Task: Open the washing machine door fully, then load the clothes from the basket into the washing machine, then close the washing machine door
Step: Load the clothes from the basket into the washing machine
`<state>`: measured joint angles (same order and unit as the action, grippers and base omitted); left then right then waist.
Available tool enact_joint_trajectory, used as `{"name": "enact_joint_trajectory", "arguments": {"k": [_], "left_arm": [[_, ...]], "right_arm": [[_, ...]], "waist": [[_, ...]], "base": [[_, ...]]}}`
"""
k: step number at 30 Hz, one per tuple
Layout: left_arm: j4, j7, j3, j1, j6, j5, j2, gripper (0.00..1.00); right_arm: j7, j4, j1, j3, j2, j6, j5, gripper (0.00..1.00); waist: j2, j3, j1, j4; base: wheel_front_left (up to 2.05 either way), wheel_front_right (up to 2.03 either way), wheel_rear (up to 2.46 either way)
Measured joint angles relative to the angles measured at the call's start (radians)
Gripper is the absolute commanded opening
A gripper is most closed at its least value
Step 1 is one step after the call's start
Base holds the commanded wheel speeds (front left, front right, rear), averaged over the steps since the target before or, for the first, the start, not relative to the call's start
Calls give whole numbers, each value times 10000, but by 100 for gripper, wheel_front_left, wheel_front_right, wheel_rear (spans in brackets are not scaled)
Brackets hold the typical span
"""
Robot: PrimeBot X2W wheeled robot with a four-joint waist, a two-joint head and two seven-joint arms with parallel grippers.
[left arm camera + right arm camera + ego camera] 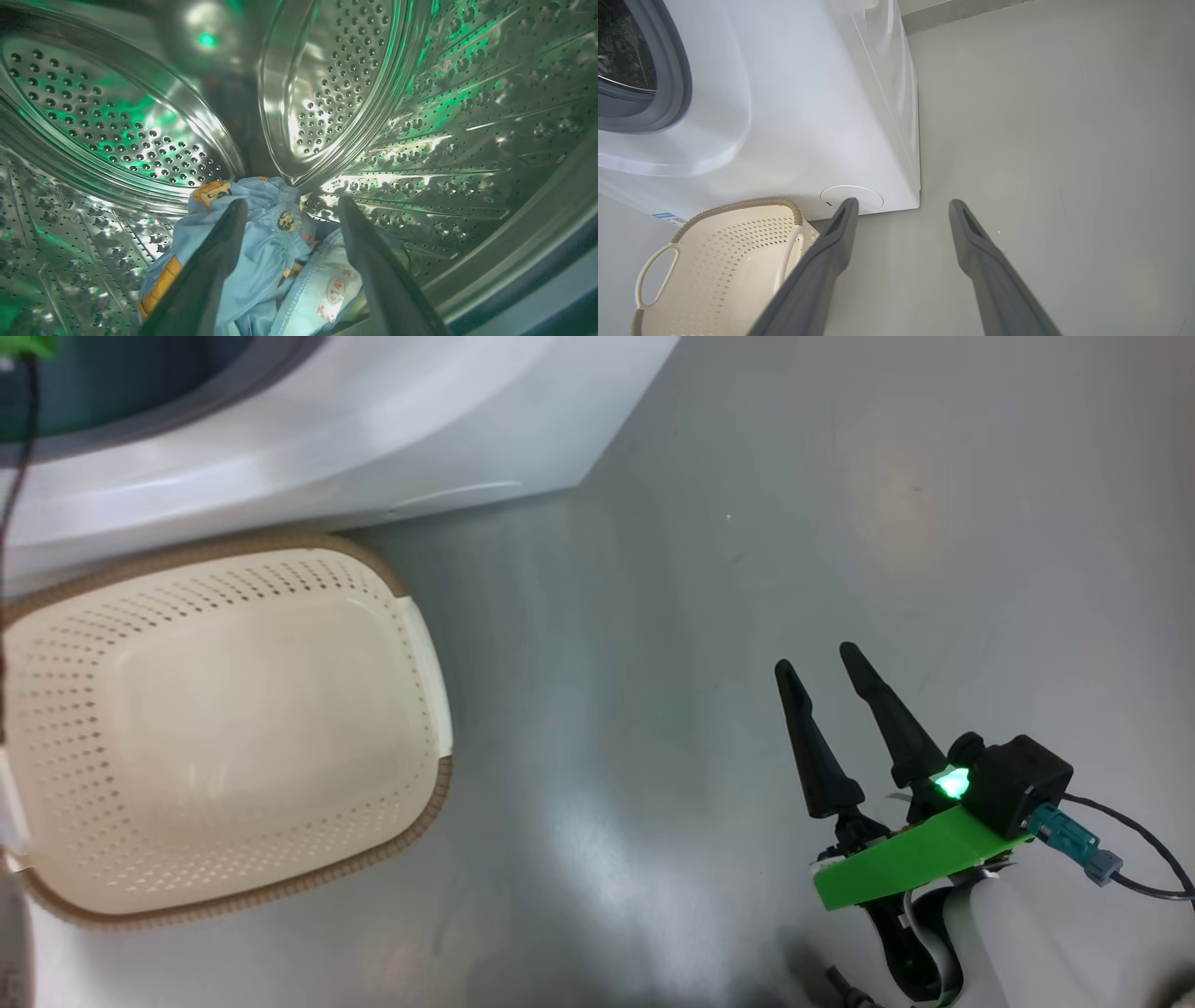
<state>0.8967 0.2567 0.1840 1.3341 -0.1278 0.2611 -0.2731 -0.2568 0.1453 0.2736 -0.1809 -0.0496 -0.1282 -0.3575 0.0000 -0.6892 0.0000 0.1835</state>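
Your left claw [292,201] gapes apart inside the perforated steel drum [140,130], light-blue bear-print clothes [252,252] heaped right beneath its fingers, while your right claw [815,656], also apart, hovers well right of the empty cream perforated plastic basket [233,546].

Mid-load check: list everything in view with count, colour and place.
washing machine: one, white, next to the basket
drum: one, steel, inside the machine
gasket: one, grey, around the opening
clothes: one heap, light blue, bear prints, in the drum
basket: one, cream, brown rim, empty, on the floor
floor: one, grey, under the basket
left gripper: one, dark, jaws open, over the clothes
right gripper: one, dark, jaws open, above the floor
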Motion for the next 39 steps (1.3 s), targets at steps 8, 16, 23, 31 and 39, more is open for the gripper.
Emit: {"name": "enact_joint_trajectory", "arguments": {"k": [8,16,23,31,39], "left_arm": [[-715,0,-100,-985,0,79,382,100],[-1429,0,-203,-2162,6,88,855,100],[-2334,-2,-403,-3253,15,88,1147,100],[-3016,-2,-539,-4228,25,54,1235,100],[-4029,-2,-612,-5514,194,-123,1404,100]], "right_arm": [[0,198,-1,148,-10,0,150,100],[0,435,-23,270,-21,0,222,100],[0,617,-252,485,-23,0,318,100],[0,721,-530,612,-25,0,385,100],[0,819,-1019,690,-25,0,385,100]], "waist": [[0,557,0,-355],[0,1303,0,-663],[0,2101,0,-929],[0,2837,0,-1181],[0,3637,0,-1409]], "base": [[0,0,0],[0,0,0],[0,0,0],[0,0,0],[0,0,0]]}}
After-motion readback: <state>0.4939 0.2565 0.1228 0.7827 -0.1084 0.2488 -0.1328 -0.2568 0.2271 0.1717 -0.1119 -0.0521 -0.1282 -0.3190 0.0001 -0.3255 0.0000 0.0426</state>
